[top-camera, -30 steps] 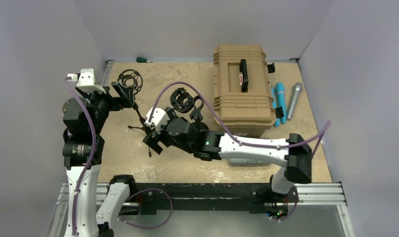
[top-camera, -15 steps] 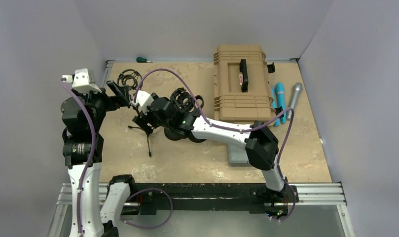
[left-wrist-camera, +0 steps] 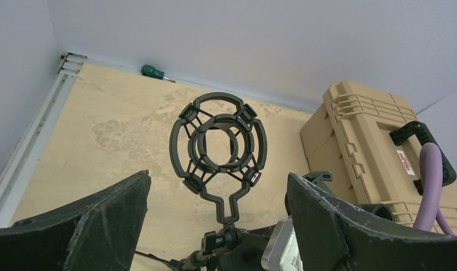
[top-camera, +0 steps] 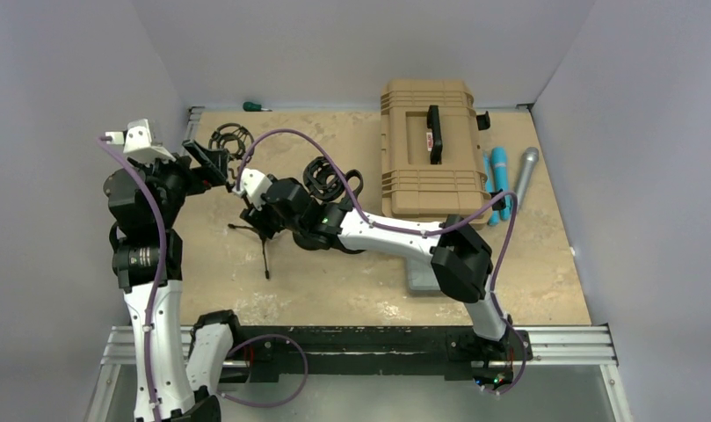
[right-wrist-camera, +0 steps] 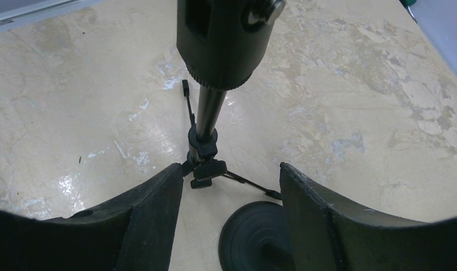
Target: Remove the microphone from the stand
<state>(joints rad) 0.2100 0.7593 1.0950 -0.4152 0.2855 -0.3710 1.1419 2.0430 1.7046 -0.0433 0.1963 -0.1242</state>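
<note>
A black tripod stand (top-camera: 262,239) carries a round shock-mount ring (left-wrist-camera: 218,148), and nothing sits inside the ring. Two blue microphones (top-camera: 501,178) and a silver microphone (top-camera: 524,176) lie on the table right of the tan case. My left gripper (left-wrist-camera: 217,178) is open just short of the ring, one finger on each side of the mount's stem. My right gripper (right-wrist-camera: 230,166) is open and looks down along the stand's pole (right-wrist-camera: 208,116). Its fingers (right-wrist-camera: 152,209) are apart, with the stand's foot and a round black base in view between them. From above it sits at the pole (top-camera: 257,209).
A second shock mount (top-camera: 327,178) on a round black base (right-wrist-camera: 254,234) stands just right of the tripod. The tan case (top-camera: 431,158) fills the back middle. A green-handled screwdriver (top-camera: 255,106) lies by the back wall. The right arm's purple cable (top-camera: 290,136) arcs over the stands.
The right arm has swung back and left to the tripod's pole, and its jaws have narrowed. The left gripper has drawn back slightly to the left of the ring.
</note>
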